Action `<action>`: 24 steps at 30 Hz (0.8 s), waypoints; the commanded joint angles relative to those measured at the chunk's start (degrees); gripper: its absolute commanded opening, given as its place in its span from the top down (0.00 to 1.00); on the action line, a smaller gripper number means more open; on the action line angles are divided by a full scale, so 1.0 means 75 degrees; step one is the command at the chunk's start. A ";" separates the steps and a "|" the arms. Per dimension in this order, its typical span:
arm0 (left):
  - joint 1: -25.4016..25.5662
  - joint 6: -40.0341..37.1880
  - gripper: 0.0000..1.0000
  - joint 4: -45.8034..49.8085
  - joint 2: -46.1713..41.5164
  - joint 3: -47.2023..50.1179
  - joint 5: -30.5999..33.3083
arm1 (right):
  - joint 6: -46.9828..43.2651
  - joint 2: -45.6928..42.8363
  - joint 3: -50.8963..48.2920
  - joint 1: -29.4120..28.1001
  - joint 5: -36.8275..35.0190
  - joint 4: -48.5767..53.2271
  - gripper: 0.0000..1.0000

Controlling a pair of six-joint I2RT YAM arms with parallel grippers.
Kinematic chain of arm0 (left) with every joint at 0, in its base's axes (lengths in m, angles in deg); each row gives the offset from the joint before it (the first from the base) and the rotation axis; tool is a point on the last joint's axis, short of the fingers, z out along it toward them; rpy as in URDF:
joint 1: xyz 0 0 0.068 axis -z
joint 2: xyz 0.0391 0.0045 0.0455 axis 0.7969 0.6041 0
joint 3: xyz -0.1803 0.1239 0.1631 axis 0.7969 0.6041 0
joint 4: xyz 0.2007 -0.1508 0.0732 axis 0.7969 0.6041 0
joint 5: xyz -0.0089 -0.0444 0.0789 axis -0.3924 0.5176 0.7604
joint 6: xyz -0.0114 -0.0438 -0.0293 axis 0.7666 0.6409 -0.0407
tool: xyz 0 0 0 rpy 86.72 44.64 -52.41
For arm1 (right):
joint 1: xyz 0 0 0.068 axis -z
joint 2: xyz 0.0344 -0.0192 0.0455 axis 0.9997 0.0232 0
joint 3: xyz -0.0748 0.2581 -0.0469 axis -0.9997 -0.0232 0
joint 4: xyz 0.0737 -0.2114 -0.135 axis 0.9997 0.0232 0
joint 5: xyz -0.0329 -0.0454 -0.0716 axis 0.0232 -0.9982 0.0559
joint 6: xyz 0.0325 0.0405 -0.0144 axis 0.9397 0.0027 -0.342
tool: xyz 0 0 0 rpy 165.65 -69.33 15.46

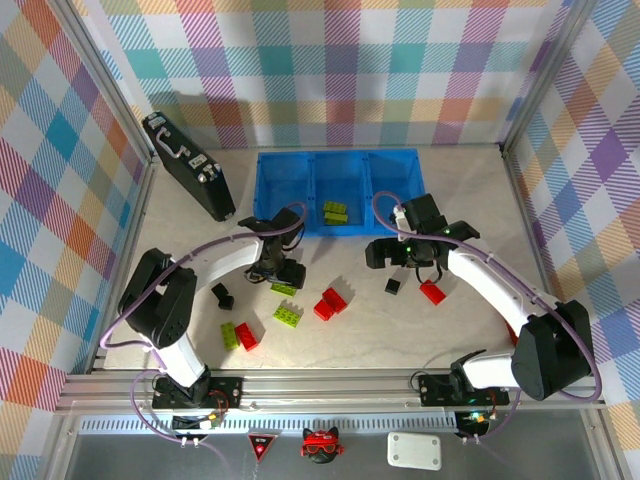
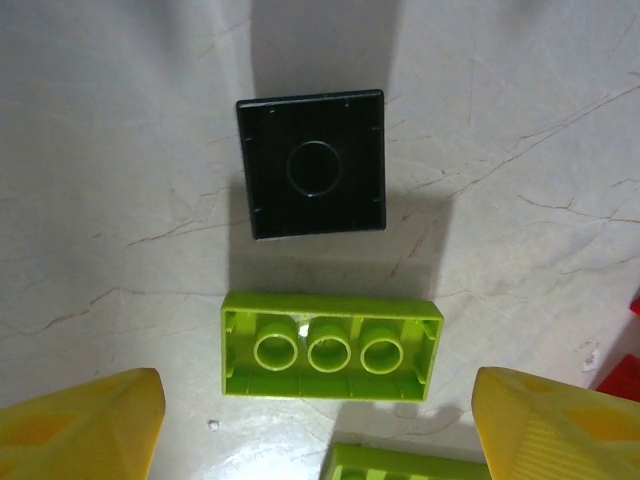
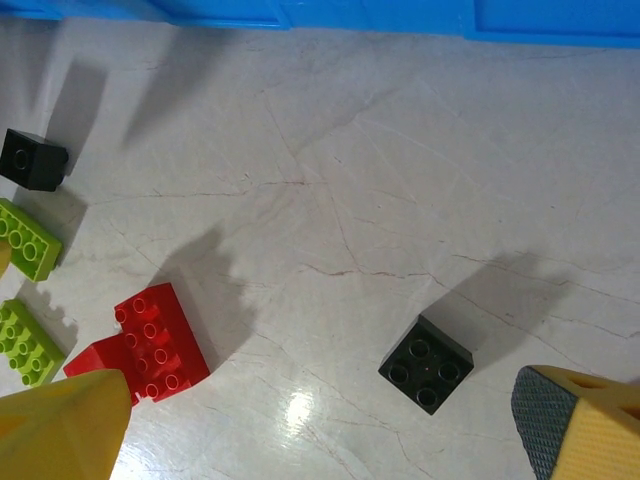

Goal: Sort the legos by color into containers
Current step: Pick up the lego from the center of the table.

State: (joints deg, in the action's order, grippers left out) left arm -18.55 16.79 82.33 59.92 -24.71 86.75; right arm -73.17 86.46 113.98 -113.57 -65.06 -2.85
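Note:
The containers [image 1: 290, 185] are a blue tray of three compartments at the back; lime green legos [image 1: 336, 211] lie in the middle one. My left gripper [image 1: 278, 272] hangs open low over the table. An upside-down green brick [image 2: 331, 345] lies just ahead of its yellow fingers [image 2: 85, 425], with an upside-down black brick [image 2: 312, 164] beyond it. My right gripper [image 1: 405, 255] is open too, above a black brick [image 3: 427, 364] that sits near its right finger [image 3: 580, 420]. Nothing is held.
Loose on the table are red bricks [image 1: 330, 302], green bricks [image 1: 289, 315], a green and red pair [image 1: 238, 335], a black cube [image 1: 222, 296] and a red brick [image 1: 432, 292]. A black case [image 1: 188, 165] lies at the back left. Checked walls enclose the table.

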 commanded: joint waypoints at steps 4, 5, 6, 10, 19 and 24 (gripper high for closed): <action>0.0058 -0.0792 0.20 0.0290 0.0384 -0.0398 -0.0104 | -0.0240 0.0067 -0.0023 0.0028 -0.0171 0.0148 0.01; 0.0058 -0.0856 0.20 0.0319 0.0458 -0.0444 -0.0126 | -0.0262 0.0076 -0.0018 0.0022 -0.0185 0.0161 0.01; 0.0057 -0.0928 0.20 0.0332 0.0533 -0.0484 -0.0159 | -0.0265 0.0080 -0.0019 0.0026 -0.0208 0.0182 0.01; 0.0058 -0.1030 0.20 0.0312 0.0780 -0.0546 -0.0103 | -0.0275 0.0067 -0.0008 0.0022 -0.0233 0.0206 0.01; 0.0115 -0.0969 0.19 0.0364 0.1044 -0.0535 0.0268 | -0.0310 0.0120 0.0063 0.0028 -0.0279 0.0277 0.01; 0.0197 -0.0878 0.23 0.0372 0.1122 -0.0505 0.0231 | -0.0322 0.0102 0.0104 0.0028 -0.0291 0.0330 0.01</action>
State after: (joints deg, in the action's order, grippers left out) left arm -18.07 9.95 82.96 67.30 -27.68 87.82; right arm -74.05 86.70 113.98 -113.57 -66.57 -1.95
